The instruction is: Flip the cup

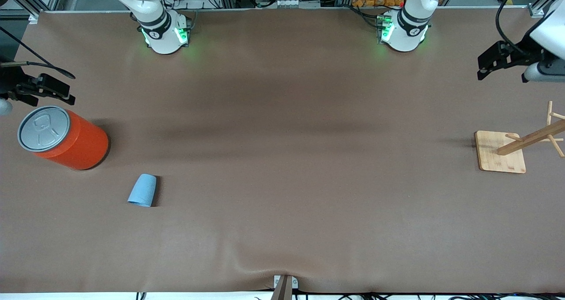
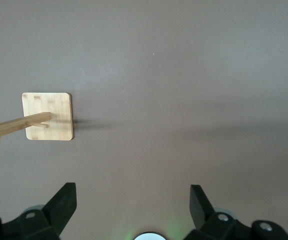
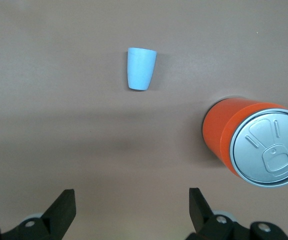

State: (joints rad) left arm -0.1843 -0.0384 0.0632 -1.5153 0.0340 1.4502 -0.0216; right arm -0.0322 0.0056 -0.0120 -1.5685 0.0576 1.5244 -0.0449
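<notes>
The light blue cup (image 1: 142,190) looks to lie on its side on the brown table, wide end toward the front camera; its opening does not show. It also shows in the right wrist view (image 3: 141,69), well clear of the fingers. My right gripper (image 1: 66,92) is open and empty, in the air at the right arm's end of the table, just by the orange can; its fingertips frame bare table (image 3: 132,192). My left gripper (image 1: 485,68) is open and empty, in the air at the left arm's end (image 2: 133,187). Both arms wait.
A large orange can (image 1: 66,139) with a grey lid stands beside the cup, farther from the front camera; it shows in the right wrist view (image 3: 254,150). A wooden mug tree (image 1: 501,152) on a square base stands at the left arm's end (image 2: 48,116).
</notes>
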